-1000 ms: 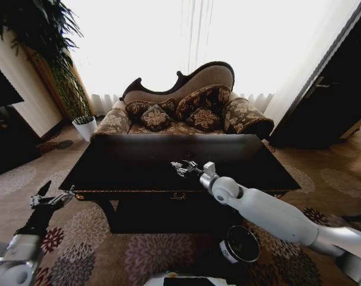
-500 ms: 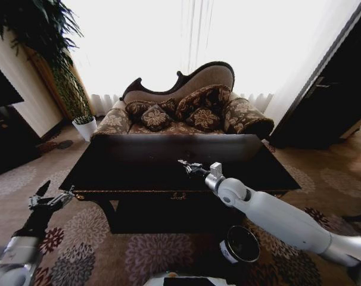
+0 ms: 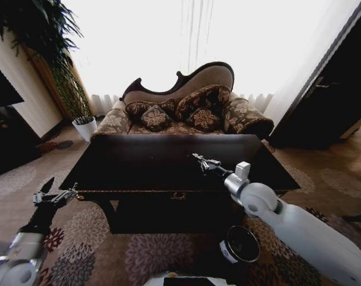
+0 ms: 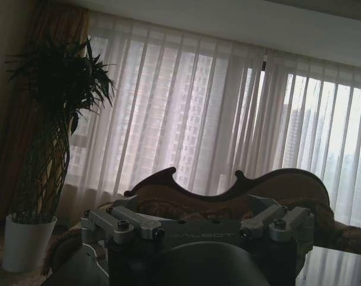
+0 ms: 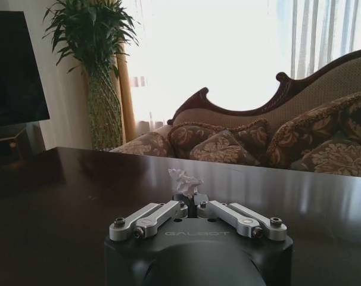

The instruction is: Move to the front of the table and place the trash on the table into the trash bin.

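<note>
The dark glossy table stands straight ahead of me. My right gripper hangs just above its right half, shut on a crumpled white paper wad of trash that sticks up between the closed fingertips. The wad shows as a small pale speck at the gripper tip in the head view. On the carpet below my right arm, in front of the table, sits the round black trash bin. My left gripper is held above table height by the table's front left corner, open and holding nothing.
A carved sofa with patterned cushions stands behind the table. A tall plant in a white pot stands at the back left, dark furniture along the left wall, and a dark doorway at the right. Patterned carpet surrounds the table.
My right arm has drawn back to the right over the table, carrying the paper wad with it. The left arm has barely moved.
</note>
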Controlling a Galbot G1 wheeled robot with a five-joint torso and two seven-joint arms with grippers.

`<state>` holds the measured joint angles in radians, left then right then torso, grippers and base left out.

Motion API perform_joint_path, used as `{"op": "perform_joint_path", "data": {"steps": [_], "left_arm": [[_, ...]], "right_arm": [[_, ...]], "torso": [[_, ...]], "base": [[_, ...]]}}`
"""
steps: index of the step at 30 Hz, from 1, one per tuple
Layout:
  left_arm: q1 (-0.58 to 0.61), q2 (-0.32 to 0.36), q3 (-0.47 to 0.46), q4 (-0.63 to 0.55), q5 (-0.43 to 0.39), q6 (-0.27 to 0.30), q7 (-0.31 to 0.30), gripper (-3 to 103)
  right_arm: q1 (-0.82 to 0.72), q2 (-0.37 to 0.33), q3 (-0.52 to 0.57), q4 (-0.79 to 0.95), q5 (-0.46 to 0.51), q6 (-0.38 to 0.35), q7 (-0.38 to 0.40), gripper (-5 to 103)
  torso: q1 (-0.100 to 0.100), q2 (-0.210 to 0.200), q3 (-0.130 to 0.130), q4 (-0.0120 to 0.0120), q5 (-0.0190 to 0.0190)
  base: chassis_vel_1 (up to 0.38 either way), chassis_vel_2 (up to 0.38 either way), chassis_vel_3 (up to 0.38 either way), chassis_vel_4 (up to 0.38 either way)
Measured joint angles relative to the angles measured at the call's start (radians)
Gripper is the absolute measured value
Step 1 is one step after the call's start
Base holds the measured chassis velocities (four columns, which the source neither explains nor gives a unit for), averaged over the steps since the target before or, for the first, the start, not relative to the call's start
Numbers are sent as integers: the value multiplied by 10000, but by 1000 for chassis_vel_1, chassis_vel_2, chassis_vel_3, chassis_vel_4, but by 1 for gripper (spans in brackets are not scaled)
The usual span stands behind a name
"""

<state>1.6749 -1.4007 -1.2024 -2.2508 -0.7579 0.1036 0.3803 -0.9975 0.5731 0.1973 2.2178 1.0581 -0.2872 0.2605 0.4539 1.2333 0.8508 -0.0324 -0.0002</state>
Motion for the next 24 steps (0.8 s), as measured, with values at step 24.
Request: {"op": "perform_joint_path", "data": {"steps": [24], "left_arm": [[-850, 602, 747, 573, -458, -72, 0, 100]], "right_arm": [[-8837, 6212, 6779, 2890, -2878, 1705, -1465, 2]], "torso": [[-1, 0, 0, -2, -1]], "base": [[0, 0, 0, 0]]}}
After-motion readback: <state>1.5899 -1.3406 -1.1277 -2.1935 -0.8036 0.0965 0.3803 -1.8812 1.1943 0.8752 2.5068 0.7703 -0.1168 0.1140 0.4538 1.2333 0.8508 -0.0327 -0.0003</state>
